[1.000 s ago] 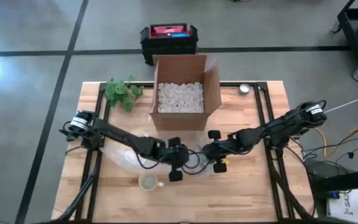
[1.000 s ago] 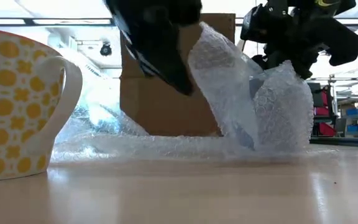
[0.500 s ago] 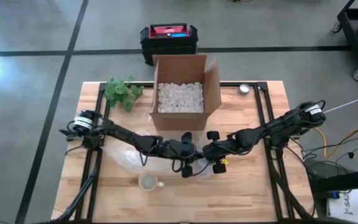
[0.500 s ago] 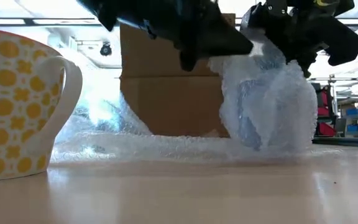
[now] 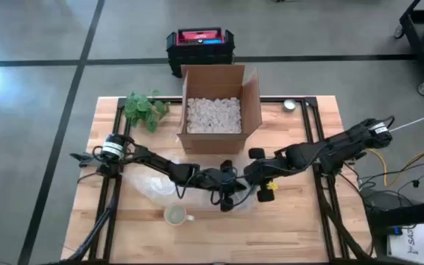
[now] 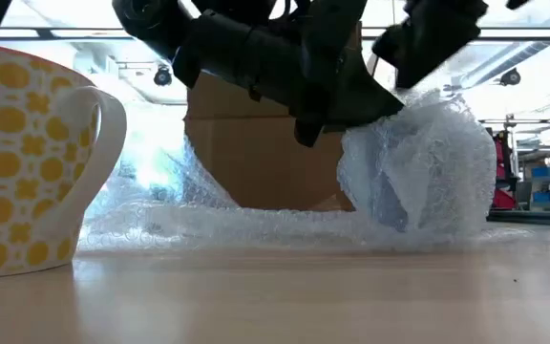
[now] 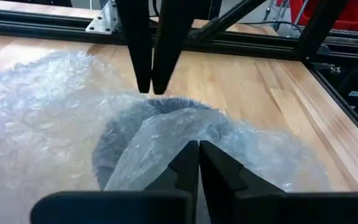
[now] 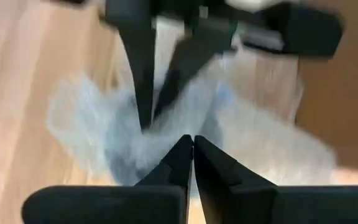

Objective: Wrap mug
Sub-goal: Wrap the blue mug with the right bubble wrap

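Beside cup (image 5: 175,215), left pincer (image 5: 229,193) pinching wrap (image 7: 166,134)

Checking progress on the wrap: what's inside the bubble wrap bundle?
A dark rounded shape shows through the bubble wrap; covered, cannot be identified. A yellow-patterned mug stands apart, unwrapped.

A robotics lab or workshop: a wooden table (image 5: 300,221) framed in black rails stands on a grey concrete floor (image 5: 43,110). Cables (image 5: 411,158) trail beside it, a black toolbox (image 5: 199,46) sits behind, and shelving (image 6: 533,162) lines the room beyond.
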